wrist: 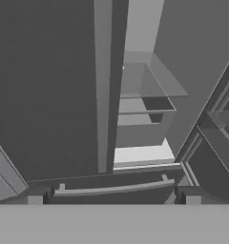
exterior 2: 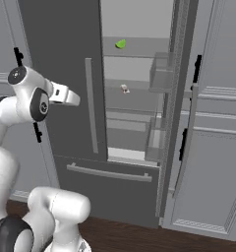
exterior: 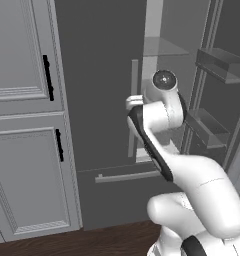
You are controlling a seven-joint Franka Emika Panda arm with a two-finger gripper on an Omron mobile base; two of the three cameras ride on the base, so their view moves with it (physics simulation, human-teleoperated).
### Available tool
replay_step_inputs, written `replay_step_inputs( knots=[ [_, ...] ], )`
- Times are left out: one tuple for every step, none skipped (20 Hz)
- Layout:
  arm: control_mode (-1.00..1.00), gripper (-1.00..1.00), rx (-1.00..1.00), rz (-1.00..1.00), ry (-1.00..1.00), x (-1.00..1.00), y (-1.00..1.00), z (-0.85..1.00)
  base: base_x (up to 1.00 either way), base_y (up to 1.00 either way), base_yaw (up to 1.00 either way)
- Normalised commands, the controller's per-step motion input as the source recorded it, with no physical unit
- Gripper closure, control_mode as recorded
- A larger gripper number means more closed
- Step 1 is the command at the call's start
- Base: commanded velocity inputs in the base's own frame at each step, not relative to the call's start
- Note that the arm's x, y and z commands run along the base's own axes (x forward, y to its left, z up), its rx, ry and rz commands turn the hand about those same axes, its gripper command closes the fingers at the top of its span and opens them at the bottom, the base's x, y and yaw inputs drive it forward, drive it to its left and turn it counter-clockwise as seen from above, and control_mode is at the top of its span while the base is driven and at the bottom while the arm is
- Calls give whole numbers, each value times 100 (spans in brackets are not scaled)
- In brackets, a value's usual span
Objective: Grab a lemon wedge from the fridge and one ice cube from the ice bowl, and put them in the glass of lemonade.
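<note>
item: tall dark grey double-door fridge, right door swung wide so the tiny yellow-green lemon wedge lies reachable on its upper shelf; my claw, spread apart, holds nothing.

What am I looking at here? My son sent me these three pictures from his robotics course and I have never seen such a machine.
It is a computer-rendered kitchen with a white robot arm on a driving base. Two pictures come from cameras on the base, behind the arm to its left and right; the third looks along the arm's end effector, whose dark fingertips rise at the bottom. It holds nothing and looks open. Ahead stands a dark grey fridge, its right door swung open. On an upper shelf lies a small yellow-green lemon wedge; a whitish-brown scrap lies on the shelf below. Light grey cabinets flank the fridge.
</note>
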Motion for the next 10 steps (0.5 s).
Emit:
replay_step_inputs(
  knots=[
    [-100,-100,1,0,3,100,-11,0,0,0,0],
    [-100,-100,3,0,3,100,-16,0,0,0,0],
    [-100,-100,5,0,3,100,-21,-4,0,0,0],
    [-100,-100,6,2,3,100,-24,-13,0,0,0],
    [-100,-100,5,4,3,100,-18,-22,0,0,0],
    [-100,-100,2,5,3,100,-10,-34,0,0,0],
    [-100,-100,0,5,5,89,0,-44,0,0,0],
    [-100,-100,0,5,6,81,0,-46,0,0,0],
    [-100,-100,0,4,7,76,0,-45,0,0,0],
    [-100,-100,0,4,5,69,0,-44,0,0,0]
  ],
)
